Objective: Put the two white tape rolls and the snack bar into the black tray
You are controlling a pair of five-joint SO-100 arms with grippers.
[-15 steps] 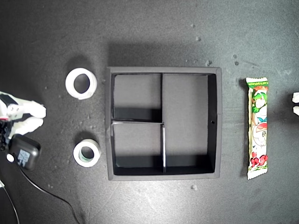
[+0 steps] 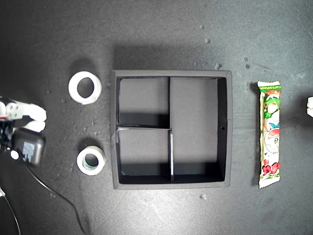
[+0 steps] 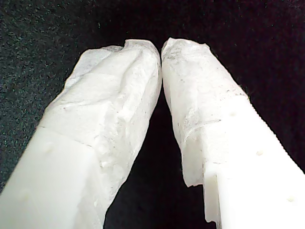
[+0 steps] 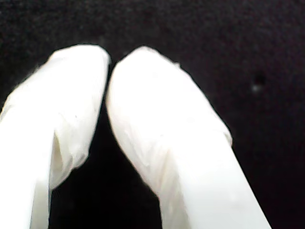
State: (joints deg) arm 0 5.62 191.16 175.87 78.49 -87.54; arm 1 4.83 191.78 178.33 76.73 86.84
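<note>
The black tray [image 2: 171, 74] lies in the middle of the exterior view with bare compartments. Both white tape rolls rest on the mat toward the exterior view's left of it: a wider one [image 2: 85, 87] further up and one with a greenish-grey core [image 2: 91, 160] further down. The snack bar [image 2: 270, 134] lies lengthwise on the exterior view's right of the tray. My first gripper [image 3: 160, 46] is shut with nothing between its fingers, over bare black mat. My second gripper [image 4: 108, 62] is likewise shut on nothing. The wrist views do not show which arm is which.
One arm's white fingers [image 2: 34, 115] and black wrist camera [image 2: 28, 149] sit at the exterior view's left edge, near the lower roll. A second arm's white tip [image 2: 309, 108] pokes in at the exterior view's right edge. Small white crumbs dot the mat.
The arm at the exterior view's left edge has shifted slightly; its black camera has moved up and a little toward the rolls. Rolls, tray and snack bar have not moved.
</note>
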